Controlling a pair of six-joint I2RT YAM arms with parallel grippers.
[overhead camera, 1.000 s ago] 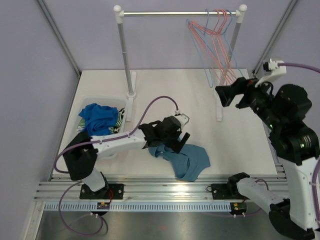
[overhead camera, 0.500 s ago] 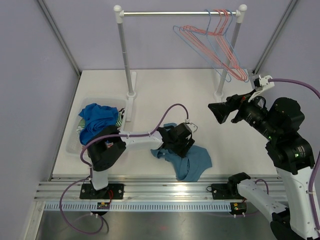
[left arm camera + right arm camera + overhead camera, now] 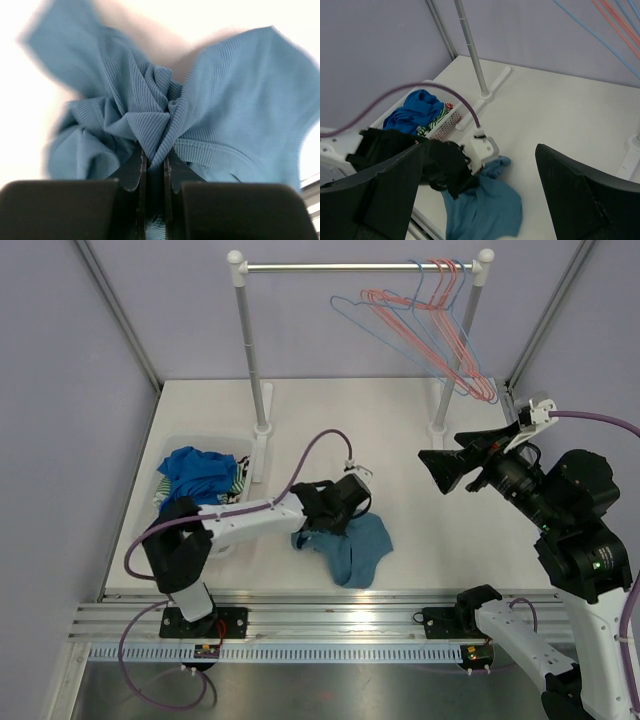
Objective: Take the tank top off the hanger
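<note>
Left wrist: pinching bunched tank top [image 3: 225,115] in left gripper [image 3: 152,160], crumpled on the table [image 3: 400,420], off the hangers [image 3: 440,330]; risking slipping from so shallow a bite; holding right gripper [image 3: 480,150] spread wide.

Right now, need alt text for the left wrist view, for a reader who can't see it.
The left hand is shut on a bunched fold of a blue ribbed tank top, seen close up from behind its two dark fingers. The rest of the fabric fans out crumpled to both sides, with the white table behind it.
</note>
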